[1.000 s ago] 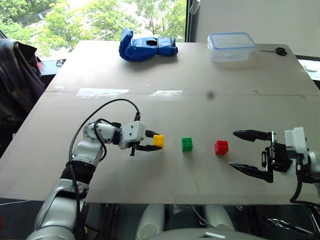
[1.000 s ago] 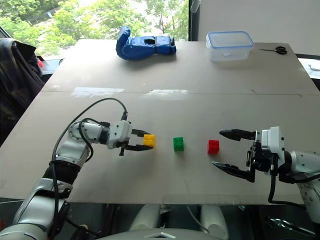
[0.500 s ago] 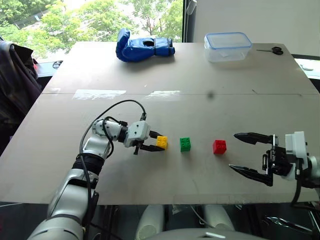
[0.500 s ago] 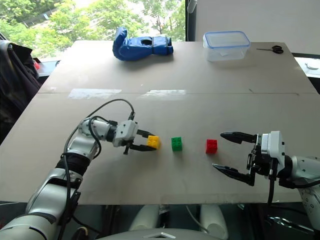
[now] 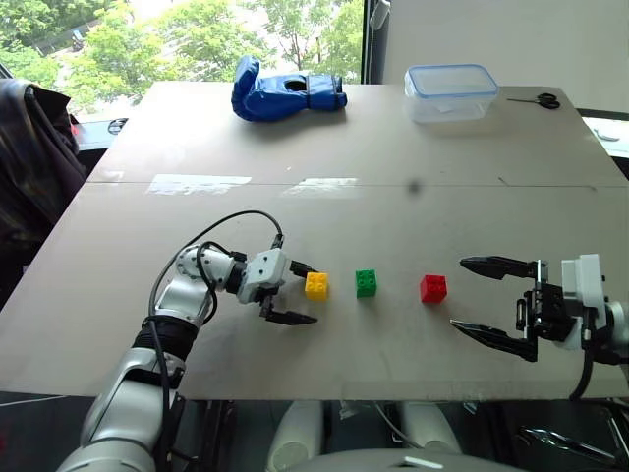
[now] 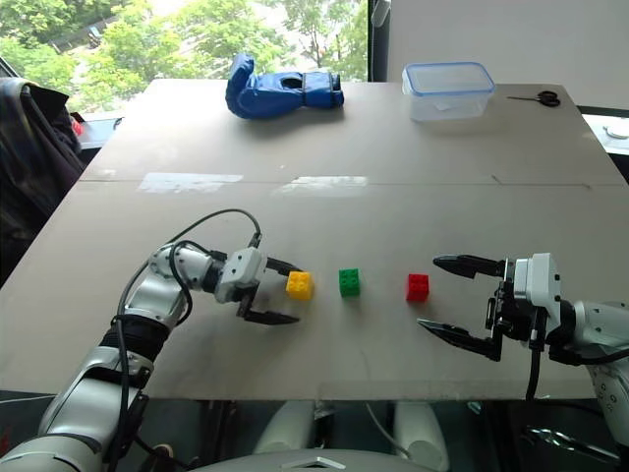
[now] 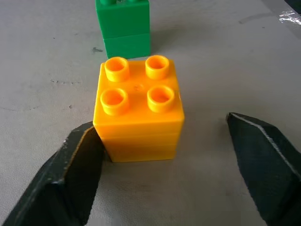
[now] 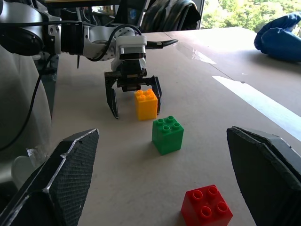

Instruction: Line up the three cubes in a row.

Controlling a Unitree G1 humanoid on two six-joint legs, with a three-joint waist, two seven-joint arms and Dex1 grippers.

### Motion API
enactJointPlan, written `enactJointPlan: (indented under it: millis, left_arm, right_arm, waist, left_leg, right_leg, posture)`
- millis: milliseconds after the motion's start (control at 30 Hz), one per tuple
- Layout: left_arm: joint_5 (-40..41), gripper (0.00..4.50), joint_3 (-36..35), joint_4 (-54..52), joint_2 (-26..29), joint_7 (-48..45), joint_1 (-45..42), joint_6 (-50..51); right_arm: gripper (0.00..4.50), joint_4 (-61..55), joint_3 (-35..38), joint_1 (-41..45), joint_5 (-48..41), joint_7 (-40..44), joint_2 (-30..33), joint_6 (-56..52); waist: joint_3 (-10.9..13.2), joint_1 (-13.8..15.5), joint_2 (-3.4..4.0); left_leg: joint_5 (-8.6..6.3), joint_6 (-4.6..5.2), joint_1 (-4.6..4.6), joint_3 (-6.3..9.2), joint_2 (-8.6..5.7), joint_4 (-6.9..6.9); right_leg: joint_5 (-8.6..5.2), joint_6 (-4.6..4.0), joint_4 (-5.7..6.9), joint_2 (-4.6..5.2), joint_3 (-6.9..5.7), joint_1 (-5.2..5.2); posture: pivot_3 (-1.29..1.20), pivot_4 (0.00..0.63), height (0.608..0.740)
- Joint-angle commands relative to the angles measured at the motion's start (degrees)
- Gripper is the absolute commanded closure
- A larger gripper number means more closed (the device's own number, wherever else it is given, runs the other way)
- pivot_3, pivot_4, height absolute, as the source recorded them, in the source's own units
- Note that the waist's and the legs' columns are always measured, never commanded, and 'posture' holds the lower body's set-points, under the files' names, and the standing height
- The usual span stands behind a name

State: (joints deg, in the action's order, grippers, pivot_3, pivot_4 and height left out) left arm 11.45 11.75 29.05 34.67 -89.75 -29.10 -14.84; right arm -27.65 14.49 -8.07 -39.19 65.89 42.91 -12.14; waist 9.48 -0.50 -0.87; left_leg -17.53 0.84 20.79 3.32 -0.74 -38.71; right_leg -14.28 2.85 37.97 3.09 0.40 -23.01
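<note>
On the near part of the bench [image 5: 118, 324], the right pincer [image 5: 491, 300] hangs spread wide at about 3 o'clock, empty and apart from the red cube [image 5: 433, 288]. The left pincer [image 5: 298, 292] at about 9 o'clock stands open around the yellow cube [image 5: 316, 286], one finger [image 7: 77, 165] touching its side and the other clear of it. The yellow, green [image 5: 367, 283] and red cubes sit in a row across the middle, while a blue glove [image 5: 285, 91] at 11 o'clock and a clear container [image 5: 452, 91] at 1 o'clock lie far back.
</note>
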Motion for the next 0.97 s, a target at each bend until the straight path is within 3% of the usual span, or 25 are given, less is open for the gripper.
enactJointPlan:
  millis: [33, 267, 467, 700, 967]
  left_arm:
    - [0.0, 0.07, -0.9, -0.5, 0.8, 0.7, 0.2, 0.9]
    - [6.6, 0.07, -8.2, -5.5, 2.0, 4.0, -0.6, 5.8]
    - [14.0, 0.07, -16.6, -17.7, 9.4, 5.9, 8.2, 17.5]
    - [8.5, 0.07, -19.6, -24.1, 14.1, 14.6, 25.9, 20.8]
    - [6.7, 0.07, -18.4, -25.6, 12.5, 18.4, 32.3, 16.2]
  right_arm:
    - [0.0, -0.7, 1.3, 0.1, -0.3, 0.4, 0.5, 0.8]
    - [0.0, -0.2, 2.3, -1.7, -0.2, 0.7, 0.4, 1.3]
    - [0.0, 3.9, 5.6, -6.2, 1.1, 2.0, 0.0, 3.9]
    - [0.0, 15.4, 4.4, -8.7, 7.8, 2.4, -2.7, 11.3]
    - [0.0, 22.8, 3.4, -7.9, 10.6, 3.2, -3.6, 15.6]
  waist:
    - [0.0, -0.1, 0.0]
    - [0.0, -0.1, -0.03]
    - [0.0, -0.6, 0.01]
    - [0.1, -0.2, 0.1]
    - [0.0, -0.1, 0.32]
  left_leg:
    - [0.0, 0.0, 0.0, 0.0, 0.0, -0.01]
    - [0.0, 0.0, 0.05, 0.05, 0.03, -0.02]
    - [-0.01, 0.0, 0.03, 0.0, 0.14, 0.06]
    - [-0.01, 0.0, -0.08, -0.07, 0.16, 0.1]
    - [-0.01, 0.0, -0.15, -0.2, 0.18, 0.16]
  right_leg:
    - [0.0, 0.0, 0.01, 0.0, 0.0, 0.0]
    - [0.0, 0.0, -0.01, -0.01, -0.03, -0.01]
    - [-0.01, 0.0, -0.07, 0.02, 0.05, -0.03]
    - [-0.01, -0.01, -0.05, 0.03, 0.13, 0.0]
    - [-0.02, -0.02, -0.04, 0.06, 0.34, 0.0]
  posture:
    - [0.0, 0.15, 0.74]
    - [0.0, 0.15, 0.74]
    - [0.0, 0.15, 0.74]
    - [0.0, 0.15, 0.74]
    - [0.0, 0.15, 0.74]
